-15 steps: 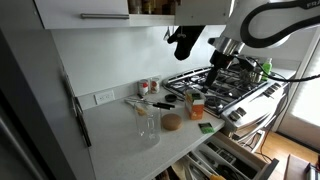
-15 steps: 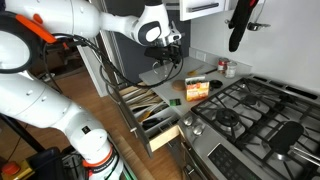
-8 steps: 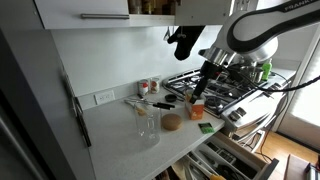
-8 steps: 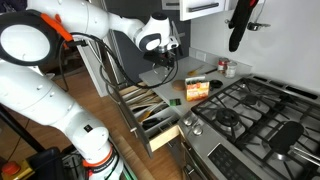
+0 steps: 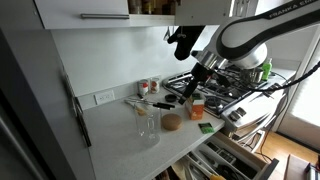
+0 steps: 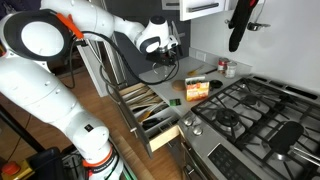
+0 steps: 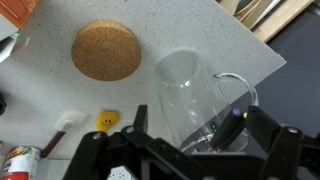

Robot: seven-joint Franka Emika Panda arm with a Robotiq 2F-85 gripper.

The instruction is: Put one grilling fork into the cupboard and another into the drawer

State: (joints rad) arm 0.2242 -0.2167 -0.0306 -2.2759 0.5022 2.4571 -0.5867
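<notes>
The pale cupboard [image 5: 85, 12] with a steel bar handle hangs over the counter, its door shut. Two black-handled grilling forks lie on the counter by the back wall. A black handle tip shows at the edge of the wrist view [image 7: 3, 101]. The drawer stands open in both exterior views [image 5: 238, 156] [image 6: 148, 108] with utensils inside. My gripper [image 5: 189, 91] [image 6: 164, 60] hovers above the counter, open and empty. In the wrist view its fingers [image 7: 187, 125] straddle the view of a clear glass jug [image 7: 192, 88] below.
A round cork coaster [image 7: 105, 50] [image 5: 172, 122] lies beside the glass jug [image 5: 148, 122]. Two tins [image 5: 149, 87] stand at the wall near the stove [image 5: 235, 85] [image 6: 255, 115]. A black mitt [image 6: 238, 25] hangs above.
My arm has swung over the counter, bringing the gripper nearer the glass jug. Nothing on the counter has moved.
</notes>
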